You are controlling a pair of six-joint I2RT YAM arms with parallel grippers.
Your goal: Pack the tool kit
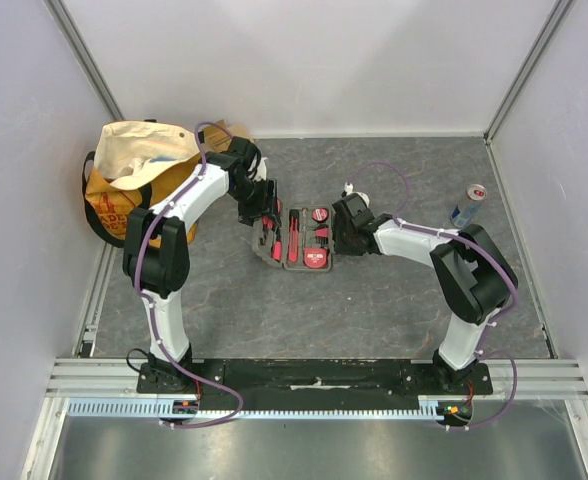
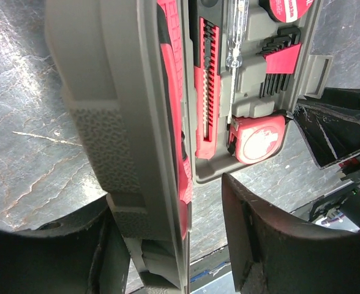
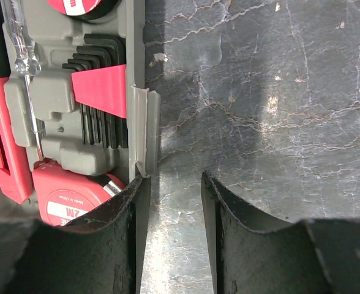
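Left gripper [image 2: 168, 208] spread, straddling the raised lid [image 2: 137, 122] of the tool kit case [image 1: 309, 240]; lid's tools mostly hidden, seen edge-on. Right gripper [image 3: 175, 179] spread over bare table [image 3: 259, 122], one finger just beside the latch [image 3: 144, 131]. Kit sits mid-table between arms. Tape measure [image 3: 70, 196] reads "Made in China", partly cut off.

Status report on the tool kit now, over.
Left gripper open, straddling the raised lid. Right gripper open beside the latch. Tool kit half closed, tools seated. Bag and can stand apart.
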